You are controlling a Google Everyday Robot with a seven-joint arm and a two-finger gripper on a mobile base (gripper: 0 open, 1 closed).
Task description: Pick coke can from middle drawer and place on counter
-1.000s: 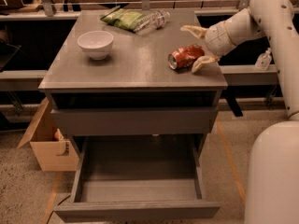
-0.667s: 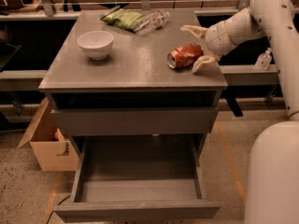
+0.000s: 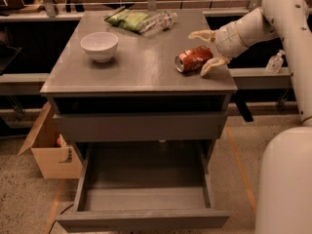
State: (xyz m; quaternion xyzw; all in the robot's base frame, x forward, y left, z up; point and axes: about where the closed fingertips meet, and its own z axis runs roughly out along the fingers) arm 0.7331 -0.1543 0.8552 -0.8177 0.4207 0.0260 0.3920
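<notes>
On the far left I saw a cardboard box [image 3: 48, 155] on the floor beside the cabinet. Up on the counter [image 3: 141, 69], a white bowl [image 3: 99, 45] sat near the left side. Behind it, at the back, lay a green bag [image 3: 127, 19] and a clear water bottle [image 3: 158, 21], touching each other. Down low, the middle drawer [image 3: 144, 219] was pulled out, and I saw nothing in it.

The coke can [image 3: 193, 60] was on the counter near the right edge, lying on its side. Its silver end faced left, toward the bowl. The gripper [image 3: 207, 50] was at the can's right end. Its two fingers [image 3: 212, 65] were spread wide, one behind the can and one in front. The front finger looked like it touched the can, and the back one looked apart from it. So I judged that the can was not squeezed and lay on the counter by itself.

I thought the can would be light and thin. It looked dented, so a hard squeeze could crush it. It was round and smooth, so on its side it might roll toward the edge. To take hold of it, I would pinch it gently across the middle of its round body, not at the ends. To me the job looked nearly done.
</notes>
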